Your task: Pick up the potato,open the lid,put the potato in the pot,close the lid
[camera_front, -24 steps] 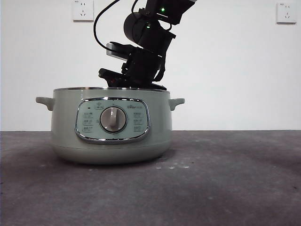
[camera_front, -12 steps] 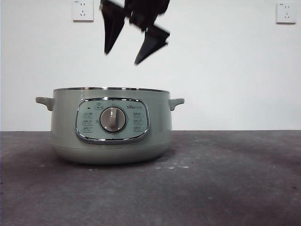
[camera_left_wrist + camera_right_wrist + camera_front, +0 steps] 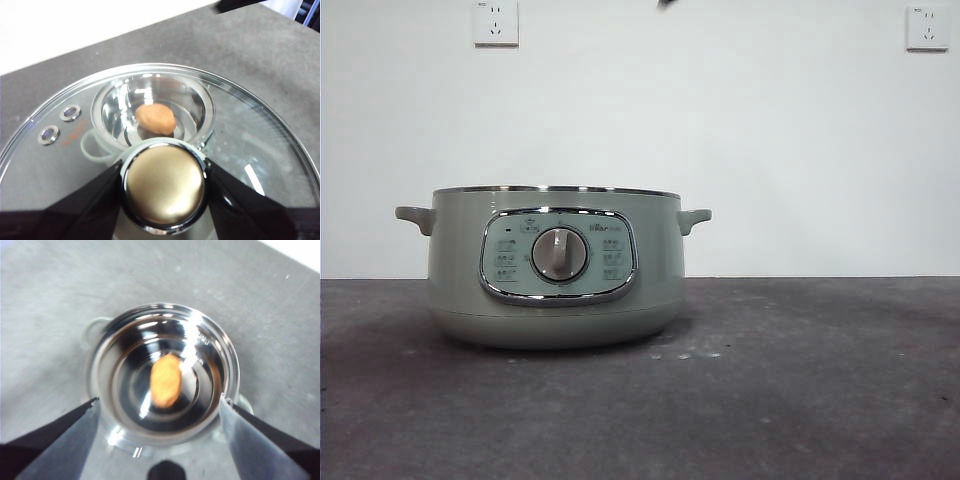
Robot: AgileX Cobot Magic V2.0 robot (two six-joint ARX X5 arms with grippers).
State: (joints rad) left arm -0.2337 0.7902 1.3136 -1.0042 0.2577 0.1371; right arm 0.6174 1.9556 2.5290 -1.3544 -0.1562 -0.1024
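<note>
The black two-jawed right gripper (image 3: 157,440), spread just above the pot half a second ago, has risen almost out of the front view, jaws wide apart high over the wide sage-green electric pot (image 3: 556,268). The orange-brown rounded potato (image 3: 166,380) lies on the pot's shiny floor. The left gripper (image 3: 164,184) pinches the knob of the round glass chrome-rimmed lid (image 3: 260,150), held above the open pot.

You see even, bright light in the front view, with a soft shadow under the pot (image 3: 555,265). Glare streaks the lid (image 3: 260,150); the right wrist view is blurred.
</note>
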